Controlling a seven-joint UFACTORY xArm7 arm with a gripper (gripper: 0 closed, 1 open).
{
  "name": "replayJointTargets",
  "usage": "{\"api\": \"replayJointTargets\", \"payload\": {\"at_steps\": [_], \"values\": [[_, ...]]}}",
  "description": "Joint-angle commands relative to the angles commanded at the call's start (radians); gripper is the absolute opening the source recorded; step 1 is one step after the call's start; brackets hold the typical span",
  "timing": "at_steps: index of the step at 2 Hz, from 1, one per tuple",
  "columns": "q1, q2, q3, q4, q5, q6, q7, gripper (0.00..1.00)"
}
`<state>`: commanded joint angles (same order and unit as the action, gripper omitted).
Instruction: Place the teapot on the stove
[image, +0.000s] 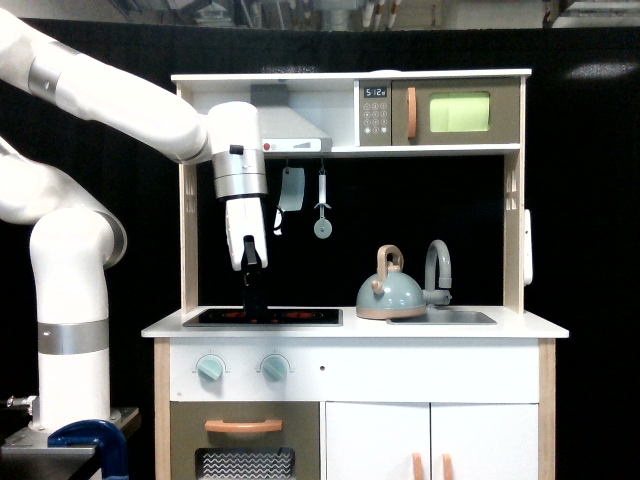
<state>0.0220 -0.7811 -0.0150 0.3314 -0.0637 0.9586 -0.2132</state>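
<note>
I see the black gripper hanging over the flat glossy black stove; I cannot tell whether its jaws are apart. The squat blue-grey teapot sits on the white counter, beside the grey sink.

Blue-grey teapot w/ tan handle; black stove.

Gripper: dark, seen edge-on; jaws' spacing indiscernible. Stove: seen nearly edge-on, rings barely legible. Arm cut by left edge. Cupboard doors cut by bottom edge.
</note>
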Motion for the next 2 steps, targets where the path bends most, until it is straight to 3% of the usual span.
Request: {"api": "replayJointTargets", "payload": {"at_steps": [1,2], "values": [[0.457,0.267,-0.348,0.236,0.346,-0.255,-0.623,1.00],[0.803,0.516,-0.796,0.486,0.763,0.020,-1.388,1.00]]}}
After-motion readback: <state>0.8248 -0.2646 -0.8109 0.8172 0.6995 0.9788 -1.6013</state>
